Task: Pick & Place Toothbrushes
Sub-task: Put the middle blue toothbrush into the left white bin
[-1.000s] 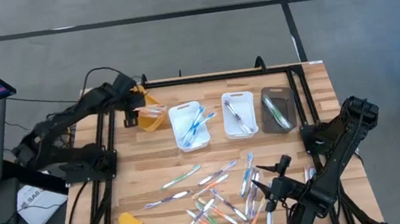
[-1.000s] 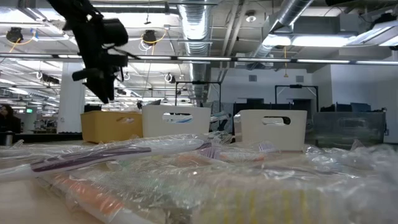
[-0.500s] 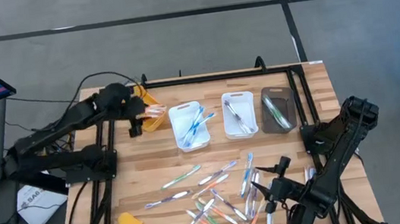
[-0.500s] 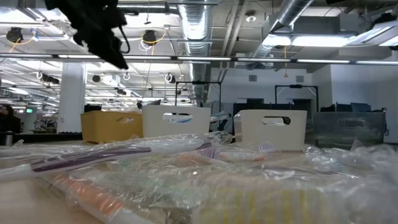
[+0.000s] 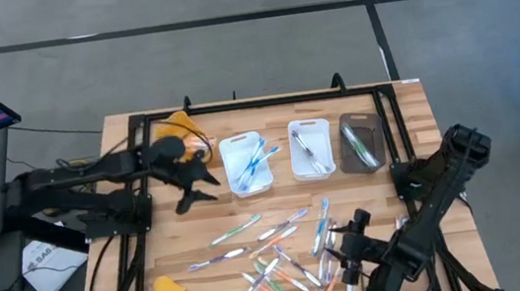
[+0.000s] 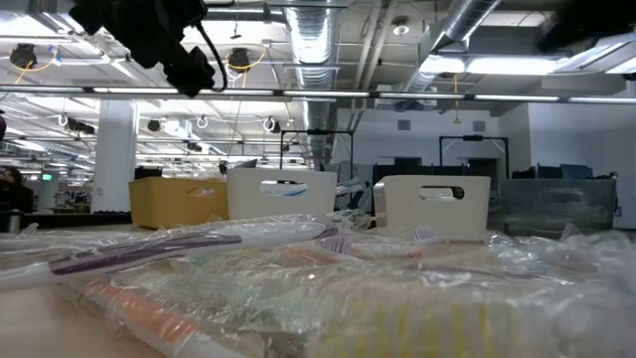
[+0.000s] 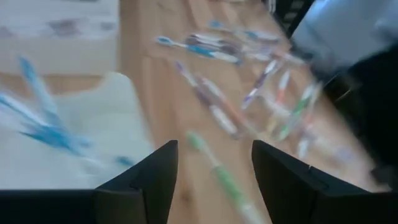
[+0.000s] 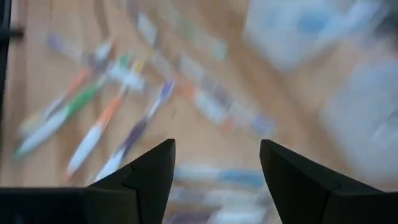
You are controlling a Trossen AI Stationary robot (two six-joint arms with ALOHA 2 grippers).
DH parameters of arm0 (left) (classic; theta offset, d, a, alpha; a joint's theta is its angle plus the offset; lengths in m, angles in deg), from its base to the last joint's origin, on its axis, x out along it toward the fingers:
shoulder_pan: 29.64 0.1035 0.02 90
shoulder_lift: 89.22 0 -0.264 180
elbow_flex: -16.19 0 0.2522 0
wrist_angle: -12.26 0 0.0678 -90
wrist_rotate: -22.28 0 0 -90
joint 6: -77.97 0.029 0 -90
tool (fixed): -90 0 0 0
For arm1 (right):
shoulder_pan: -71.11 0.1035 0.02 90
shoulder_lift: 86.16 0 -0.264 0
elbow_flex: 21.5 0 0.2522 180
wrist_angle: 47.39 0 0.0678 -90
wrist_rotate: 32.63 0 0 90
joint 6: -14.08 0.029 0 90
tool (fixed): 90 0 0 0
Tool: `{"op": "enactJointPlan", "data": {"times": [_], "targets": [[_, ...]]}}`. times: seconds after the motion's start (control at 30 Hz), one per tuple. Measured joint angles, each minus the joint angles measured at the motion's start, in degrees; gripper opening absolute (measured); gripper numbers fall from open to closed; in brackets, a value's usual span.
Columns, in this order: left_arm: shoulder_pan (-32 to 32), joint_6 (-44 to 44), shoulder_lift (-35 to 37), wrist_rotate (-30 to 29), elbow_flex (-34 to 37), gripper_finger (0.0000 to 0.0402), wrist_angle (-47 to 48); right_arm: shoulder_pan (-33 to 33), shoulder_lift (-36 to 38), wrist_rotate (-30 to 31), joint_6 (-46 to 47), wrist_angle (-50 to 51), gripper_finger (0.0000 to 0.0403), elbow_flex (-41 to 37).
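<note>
Mostly toothbrushes point(image 5: 283, 252) loose on table point(image 5: 407, 127) front half: thin, pale handles with blue, green, orange, purple accents. Few more inside white trays point(image 5: 245, 162) at back. Left gripper point(image 5: 195, 185) just beside left tray, fingers apart, empty. Right gripper point(image 5: 345, 254) over pile's right edge, fingers apart, empty.

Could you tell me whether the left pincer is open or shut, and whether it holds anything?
Open and empty: the left pincer shows a clear gap between its fingers, with only table and loose toothbrushes beyond.
</note>
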Motion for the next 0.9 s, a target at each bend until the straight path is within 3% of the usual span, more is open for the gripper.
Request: {"op": "enactJointPlan", "data": {"times": [0.13,0.23,0.33,0.53,0.8,0.9], "targets": [[-5.96,-15.84,-1.20,0.07,4.08,0.0203,-12.76,-2.86,0.64,-16.42,5.15,1.14,0.0222,1.68],[-9.48,-17.59,-2.33,0.10,6.00,0.0201,-21.92,-4.51,0.59,-25.80,7.88,1.20,0.0213,2.17],[-11.90,-14.87,-3.20,0.10,7.83,0.0199,-30.44,-5.28,0.58,-31.37,10.36,1.12,0.0204,2.16],[-13.91,-10.29,-5.93,0.09,10.24,0.0198,-41.20,-2.96,0.58,-35.02,12.89,5.48,0.0184,1.88],[-13.87,-9.78,-6.50,-1.14,10.26,0.0199,-42.35,2.00,0.80,-34.32,15.99,27.42,0.0171,1.86],[-13.87,-9.84,-6.40,-1.18,10.26,0.0196,-43.19,3.98,0.50,-32.14,23.30,34.38,0.0169,1.84]]}}
